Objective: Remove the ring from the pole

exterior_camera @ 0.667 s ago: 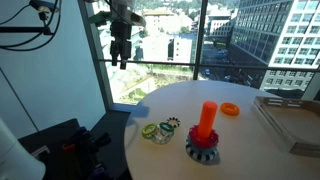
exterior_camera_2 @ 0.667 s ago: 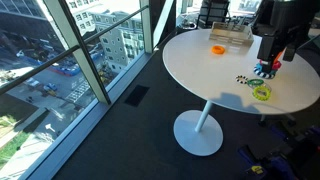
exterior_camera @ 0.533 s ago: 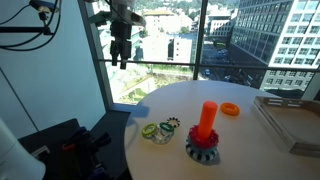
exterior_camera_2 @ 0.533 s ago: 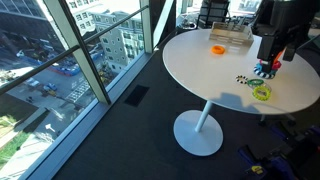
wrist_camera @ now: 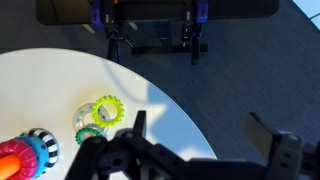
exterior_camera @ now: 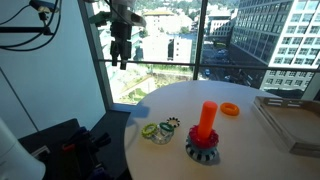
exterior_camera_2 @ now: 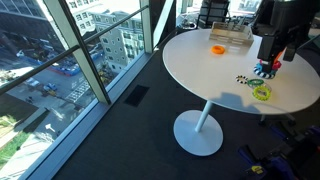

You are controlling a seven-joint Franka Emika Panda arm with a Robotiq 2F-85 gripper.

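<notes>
The gripper (exterior_camera: pixel 120 62) is held high above the table (exterior_camera: pixel 170 102) — fingers (wrist_camera: pixel 139 127) spread wide, nothing gripped (wrist view) — well apart from the orange pole (exterior_camera: pixel 207 118).

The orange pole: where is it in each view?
Exterior view: pole stands right of centre.
Exterior view: pole at far right, mostly hidden behind the arm.
Wrist view: pole in the bottom-left corner.
Shared landmark: the yellow-green ring lying nearby.
</notes>
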